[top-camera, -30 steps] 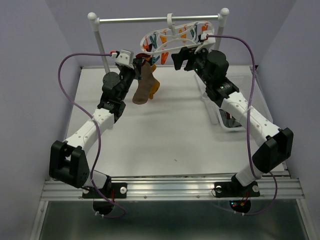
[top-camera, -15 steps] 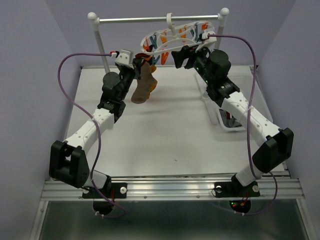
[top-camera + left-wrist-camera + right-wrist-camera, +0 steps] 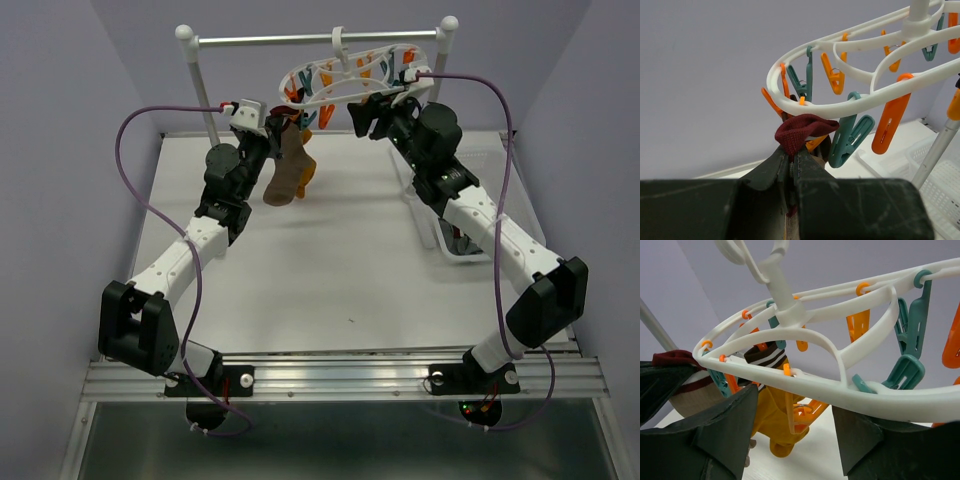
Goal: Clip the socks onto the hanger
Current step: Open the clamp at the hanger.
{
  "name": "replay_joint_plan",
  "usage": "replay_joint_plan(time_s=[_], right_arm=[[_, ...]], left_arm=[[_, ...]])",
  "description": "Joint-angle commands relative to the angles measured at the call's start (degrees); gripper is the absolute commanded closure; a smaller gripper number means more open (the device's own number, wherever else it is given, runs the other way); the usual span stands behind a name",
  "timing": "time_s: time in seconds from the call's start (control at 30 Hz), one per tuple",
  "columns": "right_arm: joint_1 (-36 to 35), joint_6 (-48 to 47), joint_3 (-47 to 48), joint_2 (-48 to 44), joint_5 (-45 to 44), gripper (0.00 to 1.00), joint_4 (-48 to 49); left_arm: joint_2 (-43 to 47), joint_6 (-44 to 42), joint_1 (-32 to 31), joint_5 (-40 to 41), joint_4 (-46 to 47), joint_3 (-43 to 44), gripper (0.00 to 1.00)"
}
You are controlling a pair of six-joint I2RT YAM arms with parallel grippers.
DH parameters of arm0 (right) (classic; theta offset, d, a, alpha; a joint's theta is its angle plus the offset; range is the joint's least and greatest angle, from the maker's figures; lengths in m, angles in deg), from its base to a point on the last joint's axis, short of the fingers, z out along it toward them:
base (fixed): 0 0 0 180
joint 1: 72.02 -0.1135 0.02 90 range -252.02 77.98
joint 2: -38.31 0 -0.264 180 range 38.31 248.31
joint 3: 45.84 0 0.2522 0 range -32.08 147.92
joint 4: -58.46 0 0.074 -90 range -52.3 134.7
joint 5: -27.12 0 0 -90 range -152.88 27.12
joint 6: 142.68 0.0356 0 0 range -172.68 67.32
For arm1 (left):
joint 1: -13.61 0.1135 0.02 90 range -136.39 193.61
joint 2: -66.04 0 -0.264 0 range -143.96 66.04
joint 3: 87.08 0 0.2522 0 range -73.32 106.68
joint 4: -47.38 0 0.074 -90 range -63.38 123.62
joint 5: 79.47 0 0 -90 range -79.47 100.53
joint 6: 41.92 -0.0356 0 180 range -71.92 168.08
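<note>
The right end effector point(image 3: 797, 407) has risen to the hanger point(image 3: 875, 296), its open jaws straddling an orange clip on the rim. The left end effector point(image 3: 792, 156) pinches a sock point(image 3: 801, 130) by its cuff just beneath the hanger.

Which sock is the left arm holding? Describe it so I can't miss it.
Under the silver rail, at the left end of the white hanger, the left gripper pinches a brown sock by its maroon cuff. The mustard sock beside it has a dark-and-white striped cuff instead.

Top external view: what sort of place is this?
Probably a lab test cell, not a home: bare lilac walls, two arms bolted to an aluminium base, a silver rail holding the hanger.
</note>
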Motion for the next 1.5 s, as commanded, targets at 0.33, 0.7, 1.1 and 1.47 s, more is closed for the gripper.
replay_joint_plan(time_s=[0.33, 0.7, 1.1, 1.47], right_arm=[[0.32, 0.48, -0.47, -3.07, -2.82, 0.51, 3.86], [0.32, 4.26, -0.03, -2.28, -3.88, 0.79, 3.86], [0.32, 6.72, 1.2, -1.93, -3.18, 0.99, 2.46], [0.32, 5.67, 1.55, -2.63, 1.65, 0.99, 1.4]], left_arm=[[0.27, -0.61, 0.38, 0.44, 3.26, 3.35, 1.0], [1.4, -1.13, 0.38, -0.09, 2.29, 2.65, 1.0], [11.15, -3.68, 0.29, -4.04, -3.76, -3.76, 1.0], [23.99, -10.7, 0.29, -34.88, -11.86, -18.35, 1.0]])
